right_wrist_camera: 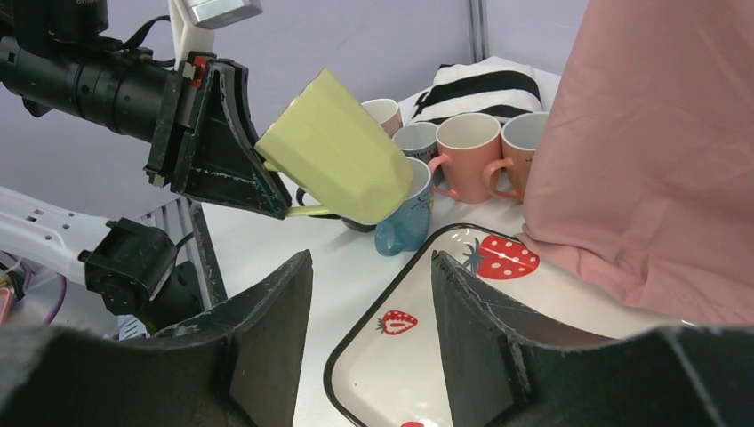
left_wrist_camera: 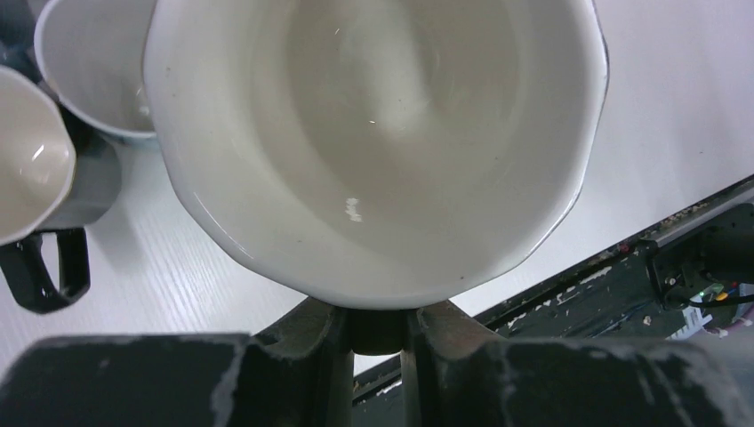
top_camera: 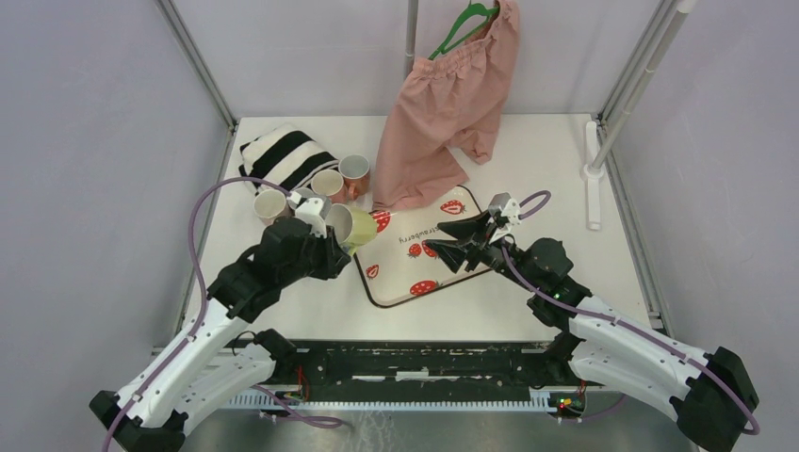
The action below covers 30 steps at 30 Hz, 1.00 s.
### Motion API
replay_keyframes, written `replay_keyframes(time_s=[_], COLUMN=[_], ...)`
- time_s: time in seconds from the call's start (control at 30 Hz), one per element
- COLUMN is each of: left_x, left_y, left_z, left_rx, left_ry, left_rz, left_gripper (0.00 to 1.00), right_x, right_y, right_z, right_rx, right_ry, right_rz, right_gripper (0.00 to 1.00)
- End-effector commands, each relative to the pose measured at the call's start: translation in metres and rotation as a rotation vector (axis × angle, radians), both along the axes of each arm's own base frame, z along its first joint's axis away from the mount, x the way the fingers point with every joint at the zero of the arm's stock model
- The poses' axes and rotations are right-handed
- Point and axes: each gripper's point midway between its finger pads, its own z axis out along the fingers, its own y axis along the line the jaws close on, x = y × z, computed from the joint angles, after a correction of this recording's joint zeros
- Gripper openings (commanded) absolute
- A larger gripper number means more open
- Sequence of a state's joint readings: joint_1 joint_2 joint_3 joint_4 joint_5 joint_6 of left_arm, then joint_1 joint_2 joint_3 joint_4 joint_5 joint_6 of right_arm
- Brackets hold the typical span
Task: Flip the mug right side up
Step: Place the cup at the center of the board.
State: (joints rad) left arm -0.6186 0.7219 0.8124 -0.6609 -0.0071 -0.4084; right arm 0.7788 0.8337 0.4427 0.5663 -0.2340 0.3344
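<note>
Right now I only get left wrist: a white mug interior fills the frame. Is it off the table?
Observer: Yes. The pale green mug hangs tilted in the left hand, above the table.
Operator: Anything close to it?
Observer: A blue mug stands right by its base end; I can't tell if they touch.
Operator: Other arm?
Observer: The right hand is open and empty, over the strawberry tray.
</note>
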Motion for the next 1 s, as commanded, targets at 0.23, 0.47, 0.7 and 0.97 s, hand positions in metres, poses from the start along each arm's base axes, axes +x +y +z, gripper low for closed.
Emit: replay_keyframes(time_s=[0.23,0.47,0.7,0.97], left_x=[-0.011,-0.021,-0.029,-0.016], left_y=[-0.006,0.014,0.027,0.037], left_z=[-0.012,-0.028,-0.054,-0.056], left_rx=[-0.102,-0.009,0.082,0.145], left_ry=[0.146,0.236,0.321,0.280], left_rz=[0.099,0.207,0.307,0.406], left_gripper=[0.02,0.02,0.02,0.02], right_x=[0.002,0.003,0.008,0.009], right_y=[-0.002,-0.002,-0.004,-0.003], right_z=[-0.002,-0.005,-0.014,-0.014], right_rx=[-0.011,-0.016,-0.033,-0.030], right_ry=[-0.013,-0.005,0.022,0.029], right_rz=[-0.020,-0.025,-0.050,-0.050], right_gripper=[0.58,0.58,0.58,0.58])
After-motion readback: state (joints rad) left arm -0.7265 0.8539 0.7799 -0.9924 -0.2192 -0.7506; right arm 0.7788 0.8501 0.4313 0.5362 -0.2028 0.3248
